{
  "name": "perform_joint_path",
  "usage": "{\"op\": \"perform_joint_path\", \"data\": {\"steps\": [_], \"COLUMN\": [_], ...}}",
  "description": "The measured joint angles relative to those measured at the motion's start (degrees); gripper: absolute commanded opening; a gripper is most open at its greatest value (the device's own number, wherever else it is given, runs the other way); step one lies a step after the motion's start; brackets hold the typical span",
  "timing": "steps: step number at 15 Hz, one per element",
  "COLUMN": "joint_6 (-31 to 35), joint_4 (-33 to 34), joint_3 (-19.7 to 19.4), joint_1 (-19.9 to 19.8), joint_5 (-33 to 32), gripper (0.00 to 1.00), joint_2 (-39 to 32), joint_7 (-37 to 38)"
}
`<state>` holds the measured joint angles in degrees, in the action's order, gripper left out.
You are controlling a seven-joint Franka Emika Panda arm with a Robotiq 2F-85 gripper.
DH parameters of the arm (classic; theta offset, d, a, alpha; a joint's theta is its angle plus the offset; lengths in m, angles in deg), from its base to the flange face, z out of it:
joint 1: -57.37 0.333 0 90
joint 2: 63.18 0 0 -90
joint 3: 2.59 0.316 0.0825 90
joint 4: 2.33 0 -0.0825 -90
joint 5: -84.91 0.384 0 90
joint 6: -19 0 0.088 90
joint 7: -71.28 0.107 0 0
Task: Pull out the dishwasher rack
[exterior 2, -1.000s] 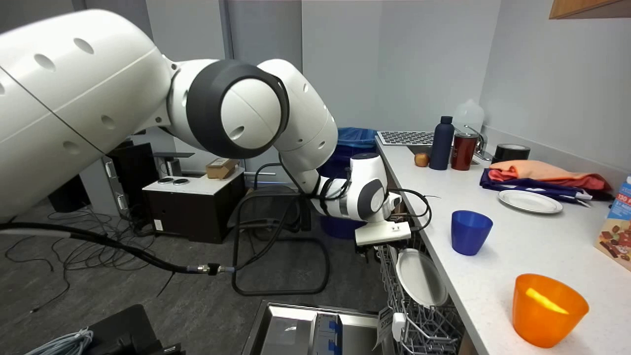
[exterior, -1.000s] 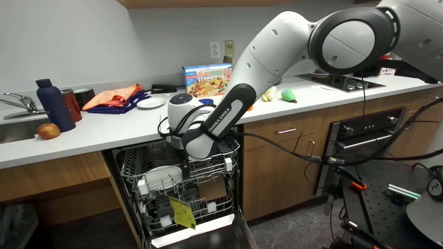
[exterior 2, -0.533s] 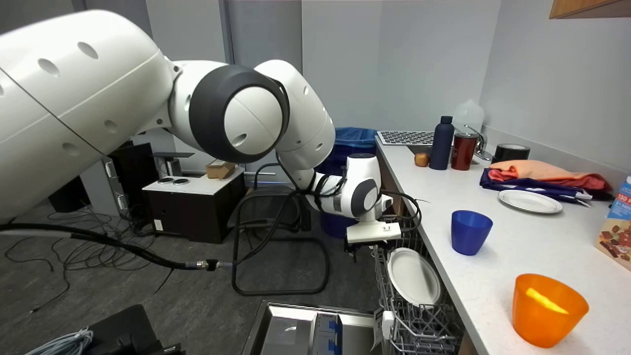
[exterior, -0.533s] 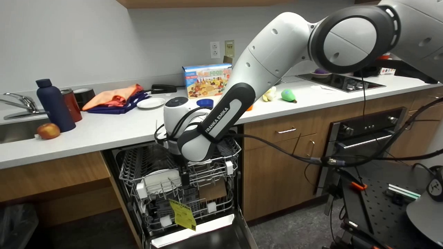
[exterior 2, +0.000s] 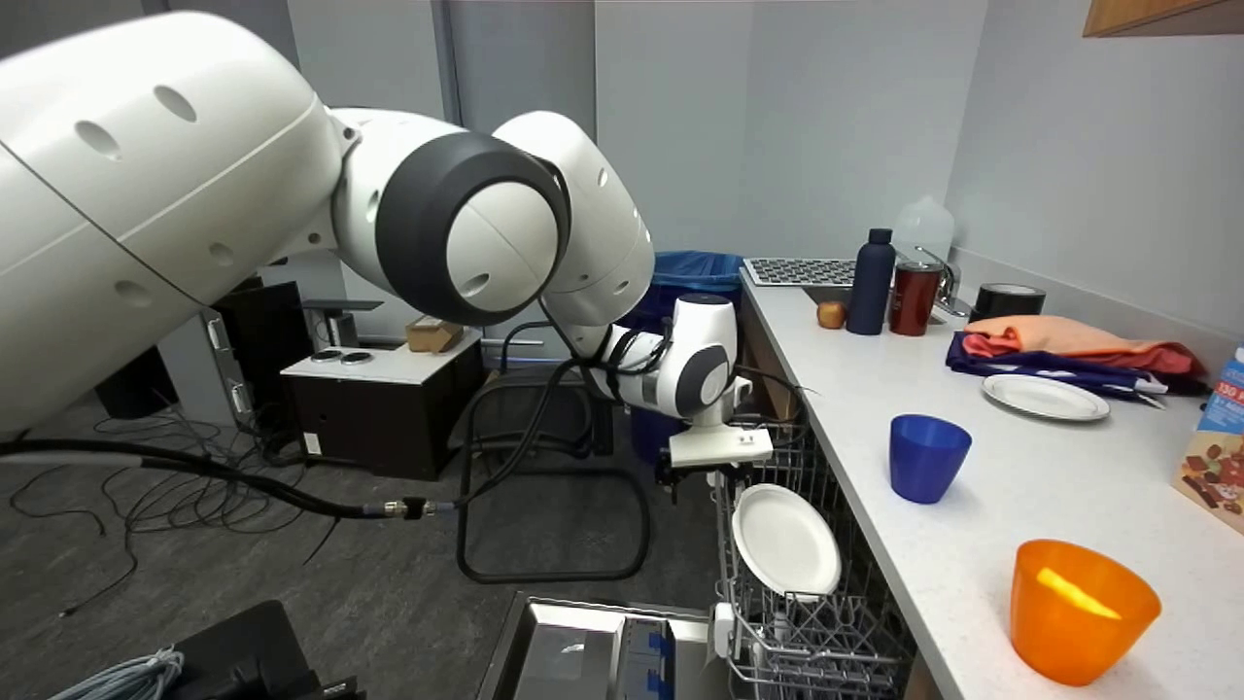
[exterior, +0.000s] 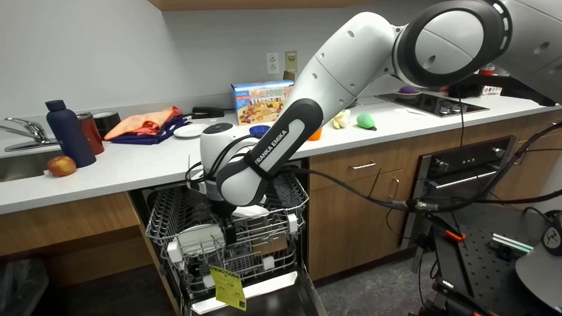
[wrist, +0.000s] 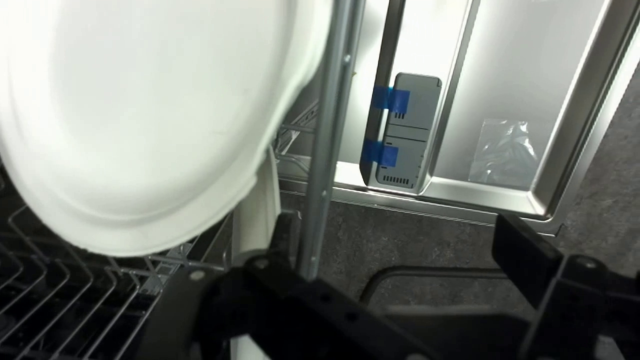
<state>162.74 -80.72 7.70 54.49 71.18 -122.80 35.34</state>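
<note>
The dishwasher rack (exterior: 272,215) is the upper grey wire basket. It is partly out of the dishwasher in both exterior views (exterior 2: 826,647). It holds a white plate (exterior 2: 785,540), which fills the left of the wrist view (wrist: 165,115). My gripper (exterior: 229,232) points down at the rack's front edge, also in an exterior view (exterior 2: 671,476). In the wrist view the fingers (wrist: 395,240) stand wide apart. One finger is on the rack's inner side beside the front rail (wrist: 327,125), the other outside it. Whether the finger touches the rail is hard to tell.
The open dishwasher door (exterior: 281,303) lies below. A lower wire rack (exterior: 268,263) sits under the upper one. A yellow tag (exterior: 228,287) hangs at the front. The countertop edge (exterior 2: 865,506) overhangs the rack. Cables run along my arm.
My gripper and the rack have moved outward from the dishwasher together. The plate and the rack's front have come further out from under the counter. The yellow tag has swung forward.
</note>
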Motion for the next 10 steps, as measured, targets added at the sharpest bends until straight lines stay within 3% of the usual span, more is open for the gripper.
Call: {"op": "perform_joint_path", "data": {"steps": [10], "joint_6": [-3.0], "joint_4": [-0.1], "joint_3": [2.1], "joint_1": [1.5], "joint_5": [0.0], "gripper": [1.00], "joint_2": [0.0], "joint_7": [-4.0]}}
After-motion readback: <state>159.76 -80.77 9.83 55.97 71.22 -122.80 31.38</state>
